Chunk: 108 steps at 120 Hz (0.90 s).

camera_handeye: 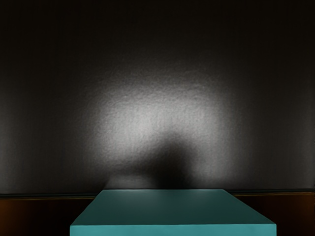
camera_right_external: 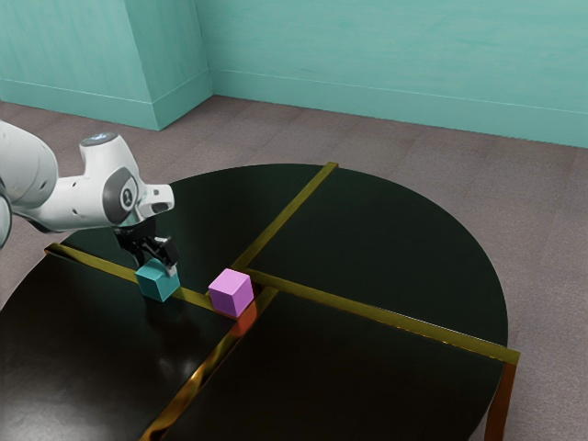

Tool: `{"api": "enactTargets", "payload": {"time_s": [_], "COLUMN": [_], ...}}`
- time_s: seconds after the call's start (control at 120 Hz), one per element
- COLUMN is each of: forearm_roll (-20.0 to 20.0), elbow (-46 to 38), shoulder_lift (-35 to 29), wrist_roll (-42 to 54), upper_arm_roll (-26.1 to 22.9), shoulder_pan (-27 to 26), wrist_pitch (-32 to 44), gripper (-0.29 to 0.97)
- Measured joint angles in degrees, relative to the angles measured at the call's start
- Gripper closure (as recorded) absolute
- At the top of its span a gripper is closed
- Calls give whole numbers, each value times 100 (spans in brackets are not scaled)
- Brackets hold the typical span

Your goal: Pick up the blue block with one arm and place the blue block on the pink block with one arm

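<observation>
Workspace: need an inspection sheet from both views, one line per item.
Surface: round black table, glossy, crossed by gold strips.
Job's things: blue block, rendered teal, on a strip; pink block to the exterior view's right of it, apart, nothing on top.
Clutter: nothing seen.
Grippers: gripper down at the blue block; open or shut on it cannot be told.
Cables: nothing seen.
Surroundings: teal walls, brownish floor.
</observation>
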Motion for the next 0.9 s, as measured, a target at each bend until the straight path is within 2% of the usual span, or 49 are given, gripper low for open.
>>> {"api": "enactTargets", "payload": {"time_s": [0.5, 0.9], "forearm_roll": [-19, 79], "elbow": [-114, -116], "shoulder_lift": [40, 79], "wrist_roll": [11, 86], "upper_arm_roll": [-38, -37], "shoulder_pan": [-1, -1], "wrist_pitch": [-35, -34], "gripper": [3, 23]}}
